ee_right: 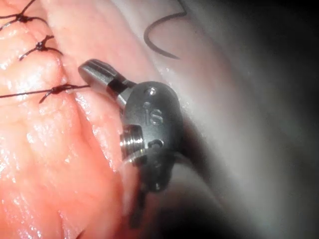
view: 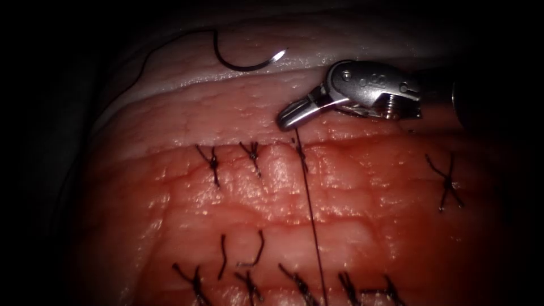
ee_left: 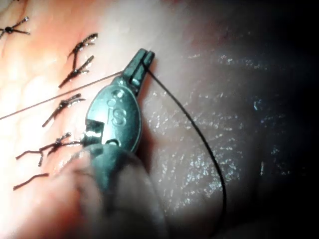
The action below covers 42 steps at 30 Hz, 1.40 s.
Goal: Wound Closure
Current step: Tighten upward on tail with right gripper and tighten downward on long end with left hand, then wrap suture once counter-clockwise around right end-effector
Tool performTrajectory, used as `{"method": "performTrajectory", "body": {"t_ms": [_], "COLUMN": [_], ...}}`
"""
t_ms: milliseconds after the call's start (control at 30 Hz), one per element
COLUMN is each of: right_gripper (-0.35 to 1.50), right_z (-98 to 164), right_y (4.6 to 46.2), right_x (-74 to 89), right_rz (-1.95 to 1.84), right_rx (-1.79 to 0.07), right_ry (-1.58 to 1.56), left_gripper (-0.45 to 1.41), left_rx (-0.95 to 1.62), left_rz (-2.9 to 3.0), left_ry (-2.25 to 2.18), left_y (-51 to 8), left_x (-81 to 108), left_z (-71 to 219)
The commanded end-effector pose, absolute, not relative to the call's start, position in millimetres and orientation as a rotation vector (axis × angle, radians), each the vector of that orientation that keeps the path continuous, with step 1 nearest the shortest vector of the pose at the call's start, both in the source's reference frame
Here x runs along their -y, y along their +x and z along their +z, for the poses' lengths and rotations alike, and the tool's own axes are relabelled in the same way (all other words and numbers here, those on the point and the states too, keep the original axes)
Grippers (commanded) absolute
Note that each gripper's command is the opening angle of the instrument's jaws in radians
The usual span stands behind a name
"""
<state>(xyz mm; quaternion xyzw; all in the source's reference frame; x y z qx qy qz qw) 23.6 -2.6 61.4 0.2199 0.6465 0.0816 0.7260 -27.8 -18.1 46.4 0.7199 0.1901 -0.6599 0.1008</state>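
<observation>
1. Tissue [view: 238,192]: stitched in rows.
2. Right tool [view: 292,117]: jaws together, thread right at their tip, just above one stitch [view: 299,150].
3. Left tool [ee_left: 142,62]: jaws clamped on taut thread [view: 311,215].
4. Needle [view: 249,67]: lying free on pale far tissue, not in it.

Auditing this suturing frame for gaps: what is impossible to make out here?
- Where the thread ends: endoscope view, cut off by the bottom edge.
- Whether the shut right claw pinches thread: both views, its tip hides the contact.
- Where thread joins the needle: endoscope view, too small.
</observation>
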Motion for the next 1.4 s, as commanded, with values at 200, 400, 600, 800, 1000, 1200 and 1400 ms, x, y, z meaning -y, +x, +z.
{"method": "performTrajectory", "body": {"t_ms": [200, 400, 600, 800, 1000, 1200, 1400], "right_gripper": [-0.35, 1.01, 1.15, 1.26, 0.43, -0.35, -0.35], "right_z": [61.7, 59.8, 57.1, 54.3, 52.8, 52.9, 52.4], "right_y": [24.4, 23.5, 20.4, 17.1, 17.2, 20.3, 23.3], "right_x": [2.8, 3.9, 3.4, 2.4, 5.4, 9.6, 10.6], "right_rz": [0.184, 0.278, 0.309, 0.369, 0.371, 0.374, 0.416], "right_rx": [-1.445, -1.516, -1.531, -1.533, -1.532, -1.57, -1.606], "right_ry": [0.47, 0.402, 0.322, 0.214, 0.176, 0.122, 0.064], "left_gripper": [-0.45, -0.45, -0.45, -0.45, -0.45, -0.45, -0.45], "left_rx": [-0.56, -0.496, -0.354, -0.285, -0.246, -0.242, -0.235], "left_rz": [-1.944, -1.993, -2.023, -2.005, -2.004, -2.005, -2.0], "left_ry": [2.129, 2.144, 2.139, 2.148, 2.158, 2.18, 2.202], "left_y": [-28.3, -27.0, -25.1, -23.7, -23.1, -23.4, -23.8], "left_x": [17.7, 13.3, 7.0, 1.5, -3.1, -7.3, -9.9], "left_z": [46.4, 44.9, 43.2, 42.4, 43.1, 45.7, 48.4]}}
